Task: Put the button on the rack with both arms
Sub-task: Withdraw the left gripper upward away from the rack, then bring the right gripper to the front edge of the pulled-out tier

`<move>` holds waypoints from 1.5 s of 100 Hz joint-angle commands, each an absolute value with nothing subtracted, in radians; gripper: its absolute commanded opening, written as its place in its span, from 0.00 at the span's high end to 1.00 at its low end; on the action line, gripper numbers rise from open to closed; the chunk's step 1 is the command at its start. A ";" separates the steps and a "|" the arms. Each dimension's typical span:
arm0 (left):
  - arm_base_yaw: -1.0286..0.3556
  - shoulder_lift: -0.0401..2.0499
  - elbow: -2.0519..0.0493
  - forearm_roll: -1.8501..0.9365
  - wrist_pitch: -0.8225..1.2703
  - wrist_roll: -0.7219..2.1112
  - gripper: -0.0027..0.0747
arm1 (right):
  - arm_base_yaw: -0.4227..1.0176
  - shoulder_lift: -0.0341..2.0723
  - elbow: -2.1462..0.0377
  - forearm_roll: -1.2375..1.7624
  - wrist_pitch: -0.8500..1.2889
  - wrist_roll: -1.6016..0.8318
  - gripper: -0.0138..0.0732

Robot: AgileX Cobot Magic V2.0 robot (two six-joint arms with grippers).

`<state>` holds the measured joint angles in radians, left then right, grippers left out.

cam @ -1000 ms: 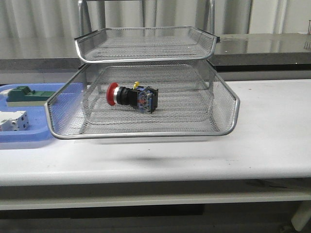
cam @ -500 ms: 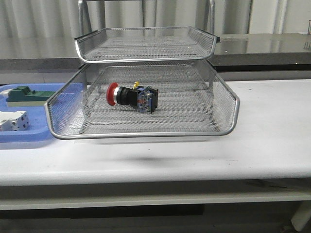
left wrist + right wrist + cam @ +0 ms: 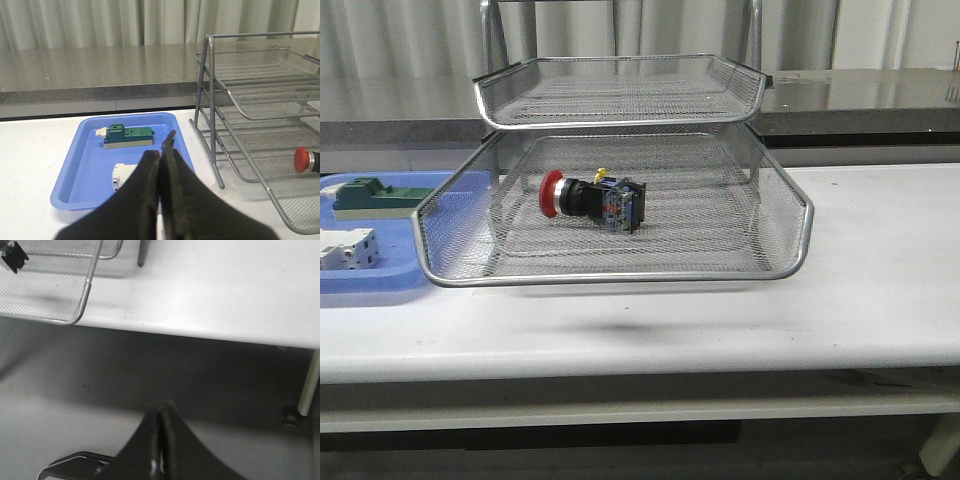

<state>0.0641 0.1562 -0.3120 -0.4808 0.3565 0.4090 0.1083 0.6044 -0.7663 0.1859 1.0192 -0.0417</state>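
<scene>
With the button (image 3: 592, 200) lying at frame centre in the rack (image 3: 620, 275), placement looks complete; left gripper (image 3: 161, 150) and right gripper (image 3: 161, 412) closed, empty.

No legible text or markings

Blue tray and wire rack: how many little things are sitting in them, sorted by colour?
Red-capped: 1, the button in the rack.
Green: 1, the green block in the blue tray.
White: 1, the white block in the blue tray.
Total: 3.
</scene>
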 commanded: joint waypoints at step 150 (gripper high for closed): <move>0.067 0.168 -0.340 -0.498 0.281 0.399 0.99 | 0.692 1.596 -0.993 0.306 0.488 -0.255 0.91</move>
